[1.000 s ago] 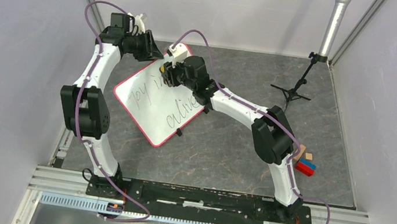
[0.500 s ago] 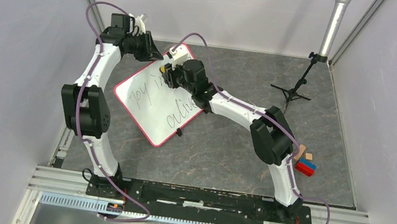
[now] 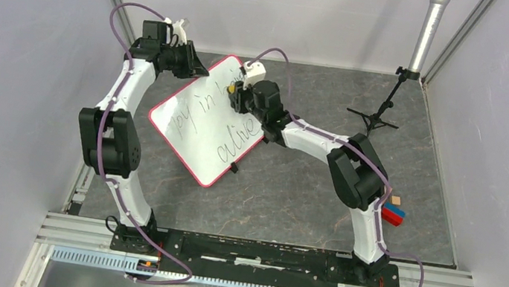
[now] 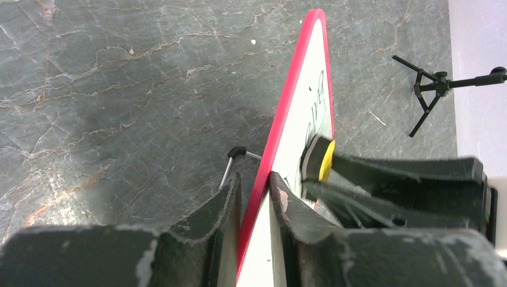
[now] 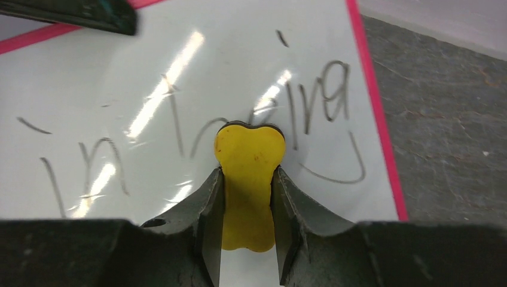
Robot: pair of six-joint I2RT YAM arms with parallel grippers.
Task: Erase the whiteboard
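Note:
The whiteboard (image 3: 200, 132), white with a red rim and dark handwriting, lies slanted on the grey floor. My left gripper (image 3: 191, 67) is shut on its far edge, and in the left wrist view the gripper (image 4: 256, 179) has a finger on each side of the red rim of the whiteboard (image 4: 308, 107). My right gripper (image 3: 240, 93) is over the board's far right part. It is shut (image 5: 248, 170) on a yellow eraser (image 5: 249, 149), whose dark underside presses on the whiteboard (image 5: 149, 72) among the writing. The same eraser (image 4: 326, 167) shows from the left wrist.
A small black tripod (image 3: 379, 116) stands at the back right, under a grey pole (image 3: 428, 33). Coloured blocks (image 3: 392, 210) lie at the right edge behind the right arm. A black clip (image 3: 233, 167) sticks out from the board's near right edge.
My right gripper and the eraser have slid to the right along the board's far part, uncovering the word "in". The board has shifted slightly. Both grippers have tightened.

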